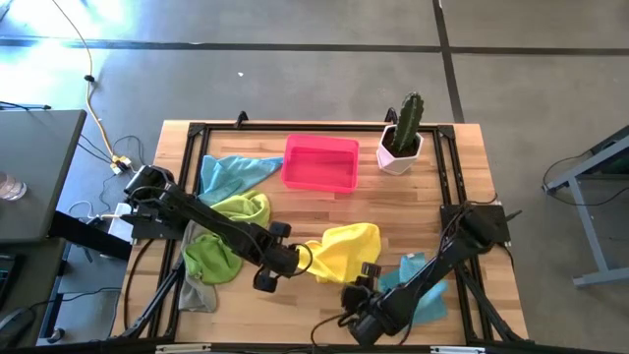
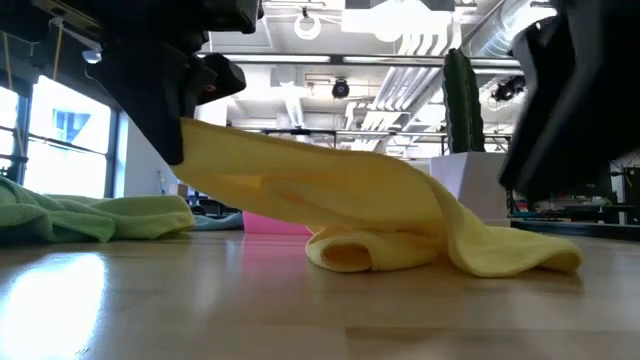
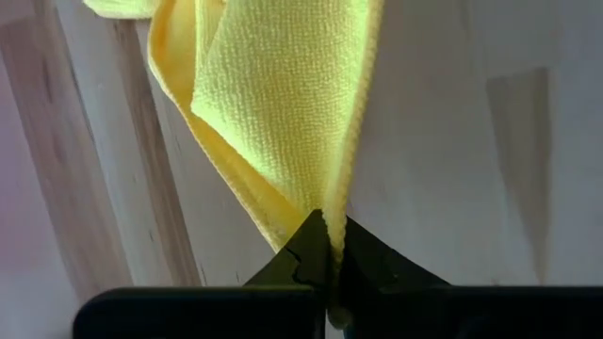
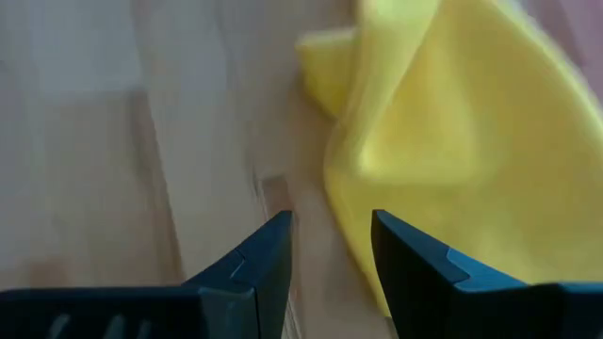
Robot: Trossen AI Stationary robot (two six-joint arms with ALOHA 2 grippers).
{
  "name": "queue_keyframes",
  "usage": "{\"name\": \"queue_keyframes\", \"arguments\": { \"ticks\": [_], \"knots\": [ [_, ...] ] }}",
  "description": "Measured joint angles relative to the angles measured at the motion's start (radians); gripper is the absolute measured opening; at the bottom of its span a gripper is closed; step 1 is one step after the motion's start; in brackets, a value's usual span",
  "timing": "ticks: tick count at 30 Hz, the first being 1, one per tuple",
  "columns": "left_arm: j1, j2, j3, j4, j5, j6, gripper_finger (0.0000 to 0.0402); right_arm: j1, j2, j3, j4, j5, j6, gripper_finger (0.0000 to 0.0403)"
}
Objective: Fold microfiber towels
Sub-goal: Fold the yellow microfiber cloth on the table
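Note:
A yellow towel [image 1: 346,250] lies crumpled on the wooden table [image 1: 442,177] near its front middle. My left gripper [image 1: 301,260] is shut on its left end, which is raised off the wood [image 2: 215,140]. The rest slopes down to a rolled fold [image 2: 350,250] lying on the table. My right gripper [image 4: 330,235] is open, just off the towel's near edge [image 4: 358,188], and touches nothing that I can see. A light blue towel [image 1: 418,285] lies under the right arm. My left gripper pinches a corner of the yellow towel [image 3: 330,218] between its two fingers, where two hemmed edges meet. The fingers slant steeply down from the table's left. The held end is lifted clear, and the cloth runs slack down to the table on the right.
A light blue towel [image 1: 231,173], two lime green towels [image 1: 243,208] [image 1: 210,258] and a grey one [image 1: 197,295] lie at the left. A pink tray [image 1: 321,163] and a potted cactus [image 1: 401,138] stand at the far side.

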Motion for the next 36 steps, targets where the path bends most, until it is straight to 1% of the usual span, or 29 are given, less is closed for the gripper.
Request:
{"name": "queue_keyframes", "arguments": {
  "ticks": [5, 8, 16, 22, 27, 30, 36],
  "knots": [
    [0.000, -0.006, 0.000, -0.011, 0.008, 0.010, 0.0000, 0.035, 0.064, 0.000, -0.011, 0.106, -0.039, 0.0135],
    [0.000, -0.006, 0.000, -0.021, 0.016, 0.011, 0.0000, 0.046, 0.077, 0.000, -0.025, 0.107, -0.050, 0.0125],
    [0.002, -0.005, 0.000, -0.023, 0.023, 0.017, 0.0000, 0.049, 0.081, 0.000, -0.174, 0.103, 0.033, 0.0088],
    [0.002, -0.005, 0.000, -0.023, 0.042, 0.027, 0.0000, 0.039, 0.081, 0.000, -0.174, 0.044, 0.012, 0.0083],
    [0.002, -0.005, 0.000, -0.023, 0.042, 0.043, 0.0000, 0.019, 0.082, 0.000, -0.166, -0.051, 0.032, 0.0083],
    [0.002, -0.005, 0.000, -0.023, 0.042, 0.044, 0.0000, 0.007, 0.081, 0.001, -0.166, -0.062, 0.035, 0.0096],
    [0.002, -0.004, 0.000, -0.022, 0.042, 0.043, 0.0000, -0.009, 0.080, 0.001, -0.174, -0.048, -0.007, 0.0155]
  ]
}}
